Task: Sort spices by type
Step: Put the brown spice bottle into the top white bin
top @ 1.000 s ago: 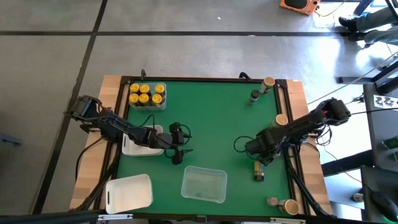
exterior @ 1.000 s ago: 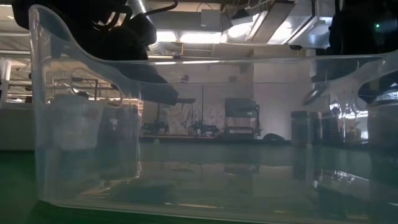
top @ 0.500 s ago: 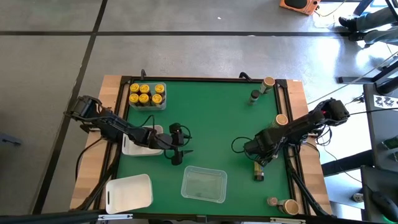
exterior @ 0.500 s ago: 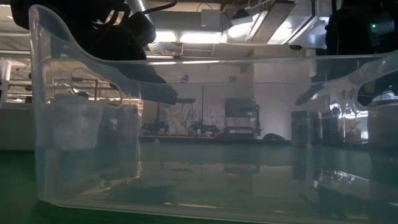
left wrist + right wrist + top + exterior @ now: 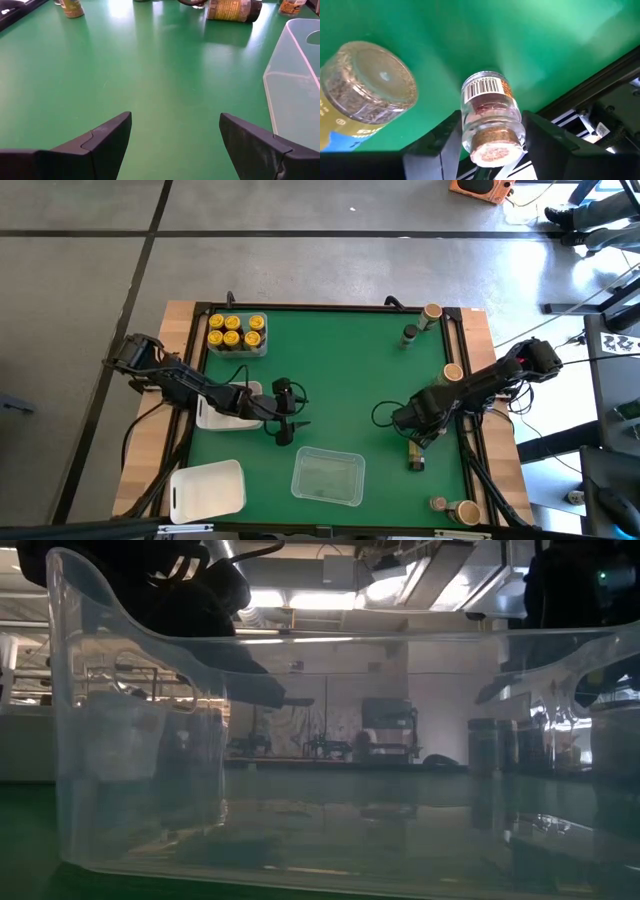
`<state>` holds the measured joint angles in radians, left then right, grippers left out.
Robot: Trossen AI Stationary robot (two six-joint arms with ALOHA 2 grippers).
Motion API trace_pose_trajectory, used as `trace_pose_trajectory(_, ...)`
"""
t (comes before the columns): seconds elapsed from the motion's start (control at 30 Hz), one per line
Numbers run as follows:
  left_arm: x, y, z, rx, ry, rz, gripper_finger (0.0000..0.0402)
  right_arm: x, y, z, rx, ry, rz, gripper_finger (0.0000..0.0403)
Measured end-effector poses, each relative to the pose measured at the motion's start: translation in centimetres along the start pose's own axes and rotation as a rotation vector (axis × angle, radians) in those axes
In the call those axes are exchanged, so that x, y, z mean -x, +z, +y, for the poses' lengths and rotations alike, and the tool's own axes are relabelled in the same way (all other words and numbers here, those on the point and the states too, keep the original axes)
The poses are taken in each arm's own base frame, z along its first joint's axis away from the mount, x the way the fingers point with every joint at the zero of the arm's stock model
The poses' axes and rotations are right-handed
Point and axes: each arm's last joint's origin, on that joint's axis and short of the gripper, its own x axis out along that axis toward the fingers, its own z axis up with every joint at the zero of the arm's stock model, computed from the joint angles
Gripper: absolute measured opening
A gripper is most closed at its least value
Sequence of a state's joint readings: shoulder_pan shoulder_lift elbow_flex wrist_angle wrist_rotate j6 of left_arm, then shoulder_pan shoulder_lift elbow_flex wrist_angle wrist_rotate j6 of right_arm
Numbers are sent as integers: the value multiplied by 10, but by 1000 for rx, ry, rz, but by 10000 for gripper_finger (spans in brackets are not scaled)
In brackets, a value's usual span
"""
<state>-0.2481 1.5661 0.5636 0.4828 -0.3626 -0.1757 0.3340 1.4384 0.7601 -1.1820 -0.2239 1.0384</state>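
My right gripper (image 5: 418,438) stands near the table's right edge, pointing steeply down, shut on a small spice jar (image 5: 489,107) with a barcode label, reddish contents and a tan lid. Beside it a yellow-labelled jar (image 5: 367,95) lies on its side on the green mat (image 5: 350,380). Several yellow-lidded jars (image 5: 237,332) stand in a clear tray at the far left. My left gripper (image 5: 175,135) hovers open over bare mat left of centre, touching nothing. My right gripper pinches the jar's glass sides (image 5: 466,112) just below the tan lid (image 5: 492,142) between its two fingers. The fingers come from above, slanting down. The lid end faces the wrist and the other end points at the mat; I cannot tell whether it rests there.
A clear empty tray (image 5: 327,476) sits at the near middle and fills the low view (image 5: 320,740). A white tray (image 5: 207,488) lies at the near left, another (image 5: 222,412) under my left arm. Loose jars (image 5: 410,335) (image 5: 452,372) (image 5: 438,504) stand along the right side.
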Motion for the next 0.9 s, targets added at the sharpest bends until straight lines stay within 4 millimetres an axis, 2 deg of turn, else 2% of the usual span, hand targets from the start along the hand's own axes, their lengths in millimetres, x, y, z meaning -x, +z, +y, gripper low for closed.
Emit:
trace_pose_trajectory(0.2,0,0,0,1,0,0,301,0,2,0,2,-12,-45,197)
trace_pose_trajectory(0.47,0,0,0,1,0,0,301,-1,2,-1,-7,-29,-58,303)
trace_pose_trajectory(0.6,0,0,0,1,0,0,301,-1,2,0,-18,-22,-43,334)
trace_pose_trajectory(0.73,0,0,0,0,0,0,301,-1,1,-1,-7,-24,-24,333)
trace_pose_trajectory(0.9,0,0,0,0,0,1,301,-1,1,-1,-4,-17,-16,298)
